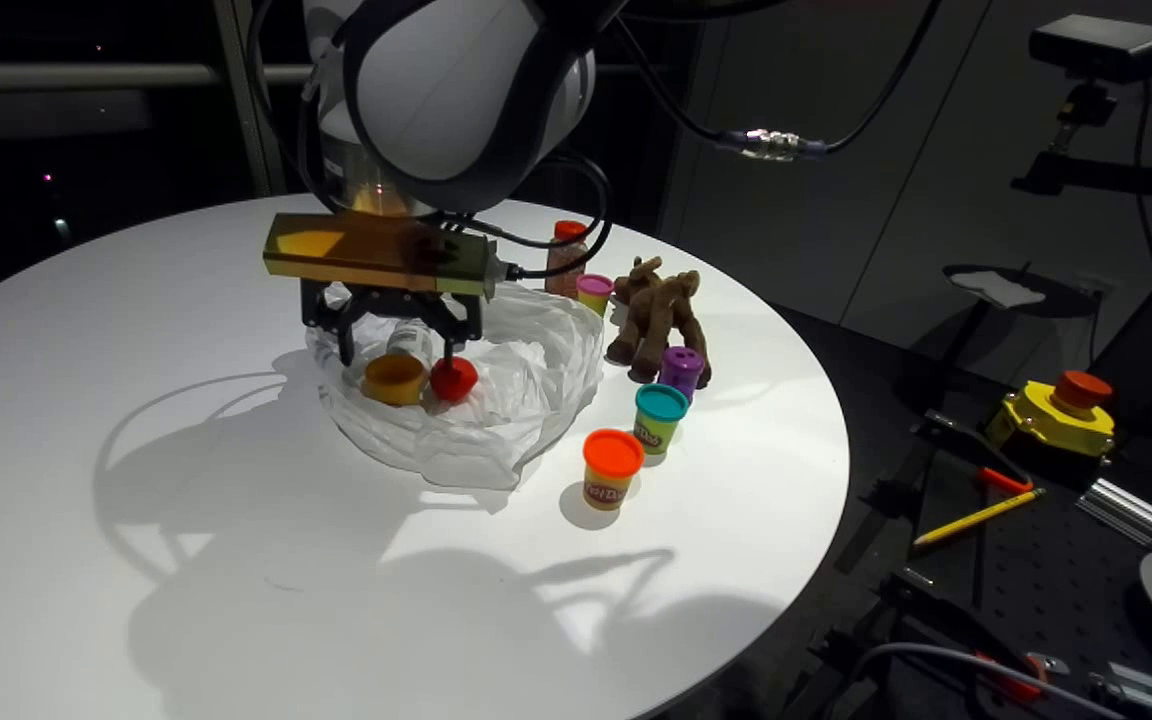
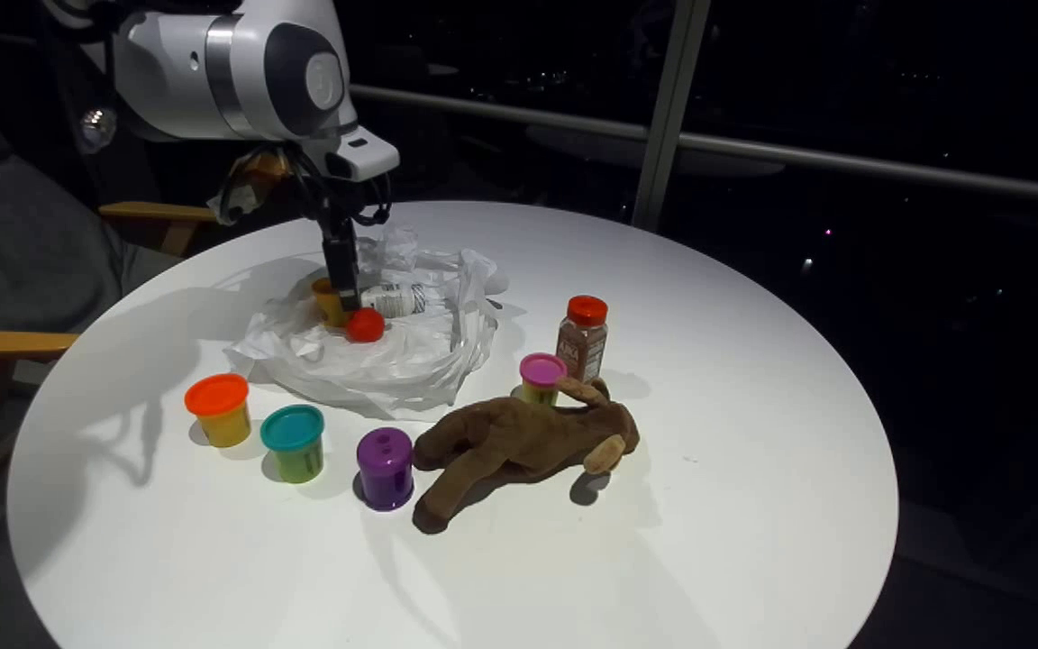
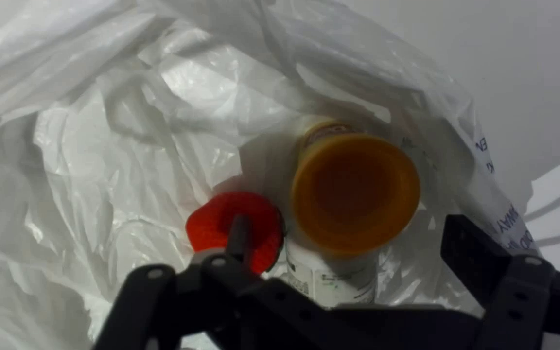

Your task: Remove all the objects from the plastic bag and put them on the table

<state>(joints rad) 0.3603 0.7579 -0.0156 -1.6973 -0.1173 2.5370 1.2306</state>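
Your gripper (image 1: pixel 398 358) hangs spread wide, released, over the plastic bag (image 1: pixel 536 368). Inside the bag you have the amber tub (image 3: pixel 355 194), red piece (image 3: pixel 263 227) and white cylinder (image 3: pixel 333 282); outside it, on the table (image 2: pixel 717 532), the purple piece (image 2: pixel 385 469), brown plush toy (image 2: pixel 519 437) and red-capped bottle (image 2: pixel 581 344).

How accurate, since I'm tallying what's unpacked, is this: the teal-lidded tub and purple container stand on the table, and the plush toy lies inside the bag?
Wrong about the brown plush toy: it lies on the table, outside the plastic bag, as both exterior views show. The teal-lidded tub and purple container do stand there.
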